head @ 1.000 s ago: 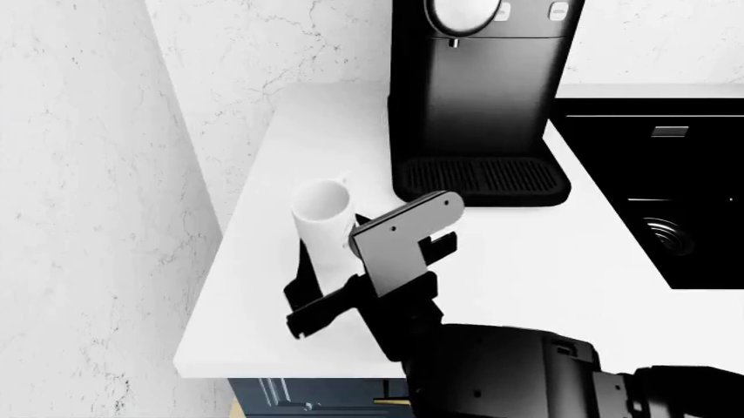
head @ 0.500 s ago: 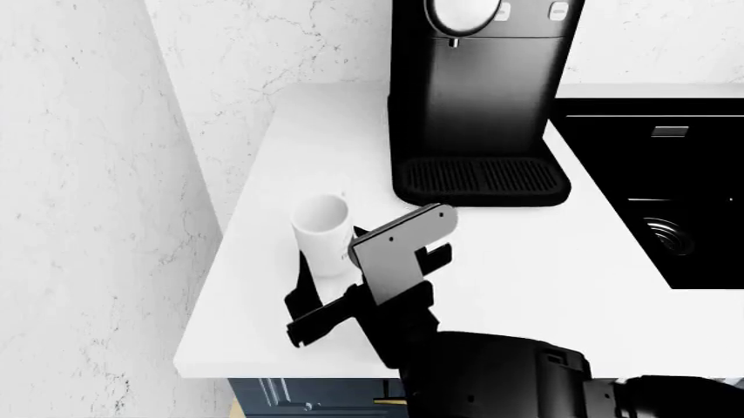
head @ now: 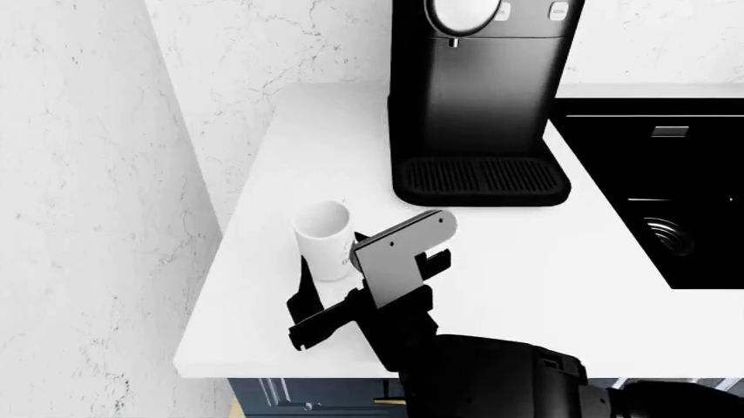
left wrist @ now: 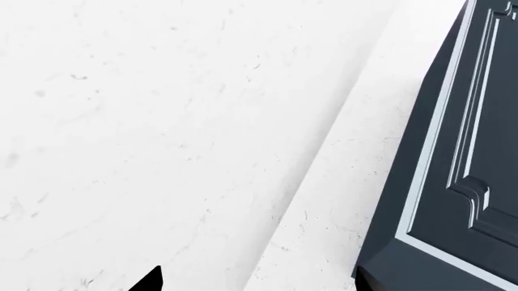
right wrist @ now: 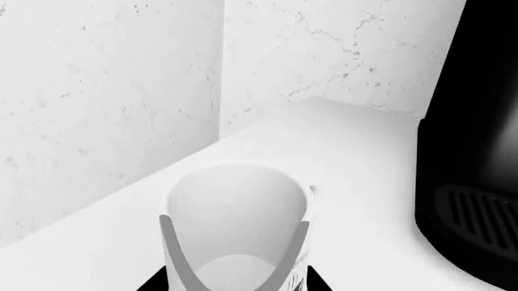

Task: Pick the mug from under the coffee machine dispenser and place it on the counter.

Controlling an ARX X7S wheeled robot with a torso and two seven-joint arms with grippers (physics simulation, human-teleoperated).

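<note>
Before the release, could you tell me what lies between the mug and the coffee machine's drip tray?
Nothing: in the head view only bare counter separates the mug from the drip tray.

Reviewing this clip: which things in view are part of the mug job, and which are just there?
Part of the job: mug, right gripper around it, coffee machine dispenser, counter.

Just there: black sink, marbled wall, blue cabinet panel.

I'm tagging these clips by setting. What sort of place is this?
Most likely a home kitchen, rendered in simulation. A black coffee machine stands on a white counter beside a black sink, with a white marbled wall behind and a blue panelled cabinet below.
</note>
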